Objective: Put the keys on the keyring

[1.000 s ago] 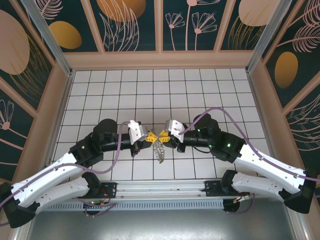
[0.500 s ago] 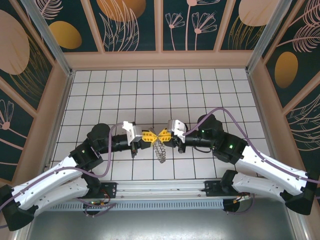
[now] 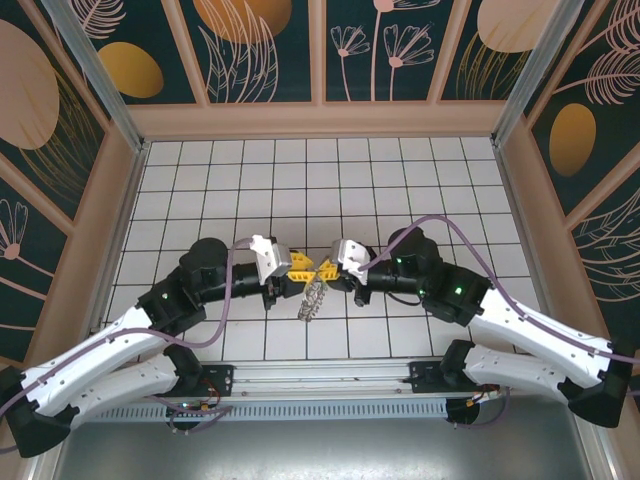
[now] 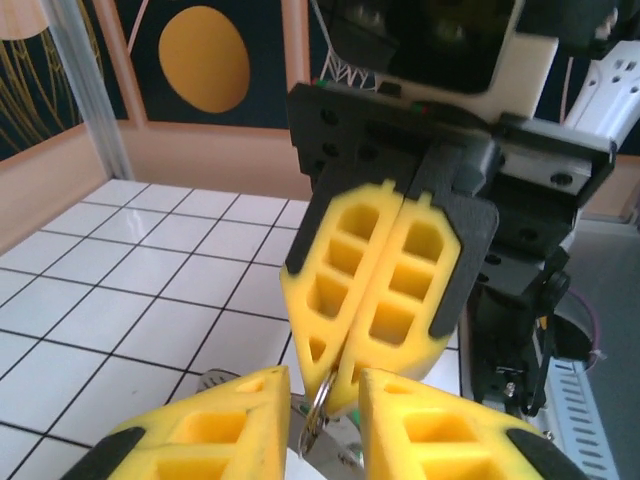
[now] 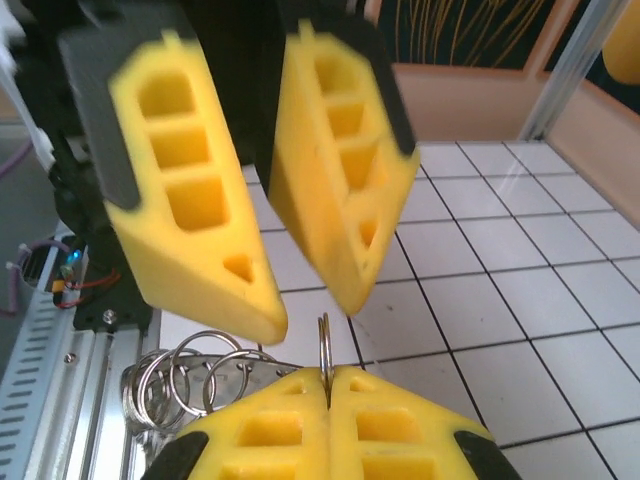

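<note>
- Nearest the arm bases, the keyring (image 3: 313, 298) is seen from above as a short bunch of silvery split rings. It is placed just on the near side of the spot where the two tools meet, over the white tiled table (image 3: 400, 180).
- Its long axis is run from the tool tips toward the near edge of the table and is tilted slightly to the left. Whether its nearer end is rested on the table cannot be told.
- In the right wrist view the bunch (image 5: 190, 375) is found low and just left of the right tool (image 5: 328, 400), with its loops overlapped one behind another.
- One thin ring (image 5: 325, 345) is stood upright and edge-on. Its lower part is pinched between the yellow pads of the right tool, which are pressed together with no gap.
- The top of that ring is pointed at the gap of the left tool (image 5: 305, 310), whose fingers (image 5: 190, 200) are held apart.
- In the left wrist view the same ring (image 4: 318, 420) is seen in the narrow gap of the left tool (image 4: 322, 400). It is not seen pressed by either pad, so nothing is gripped there.
- Just beyond, the fingers (image 4: 385, 290) of the right tool are shown flat against each other, with their tips aimed down at the ring.
- From above, the left tool (image 3: 303, 266) and the right tool (image 3: 323, 268) are set tip to tip, close together, near the middle of the table's width.
</note>
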Robot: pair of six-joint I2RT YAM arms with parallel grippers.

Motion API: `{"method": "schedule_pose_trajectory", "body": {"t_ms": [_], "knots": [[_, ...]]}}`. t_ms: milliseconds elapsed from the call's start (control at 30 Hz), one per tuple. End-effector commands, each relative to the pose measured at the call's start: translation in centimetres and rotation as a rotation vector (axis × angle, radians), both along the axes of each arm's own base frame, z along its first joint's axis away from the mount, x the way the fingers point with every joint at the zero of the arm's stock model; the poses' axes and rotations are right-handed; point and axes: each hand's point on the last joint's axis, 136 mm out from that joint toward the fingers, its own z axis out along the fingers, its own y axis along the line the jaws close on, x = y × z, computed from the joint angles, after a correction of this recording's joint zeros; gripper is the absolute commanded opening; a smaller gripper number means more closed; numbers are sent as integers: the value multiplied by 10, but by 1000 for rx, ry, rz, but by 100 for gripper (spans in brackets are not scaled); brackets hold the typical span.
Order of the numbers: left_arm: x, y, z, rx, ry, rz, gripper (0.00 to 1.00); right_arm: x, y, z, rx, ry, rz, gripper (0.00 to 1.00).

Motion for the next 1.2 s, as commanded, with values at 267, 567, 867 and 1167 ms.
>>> {"method": "schedule_pose_trajectory", "body": {"t_ms": [267, 567, 867, 1167], "knots": [[7, -4, -25, 183, 16, -5, 28, -6, 4, 30, 36, -53, 32, 0], [7, -2, -41, 271, 44, -13, 25, -7, 4, 29, 21, -57, 44, 0], [10, 3, -49, 313, 36, 7, 22, -10, 6, 28, 17, -52, 65, 0], [10, 2, -49, 301, 31, 5, 5, -11, 9, 26, 16, -38, 78, 0]]}}
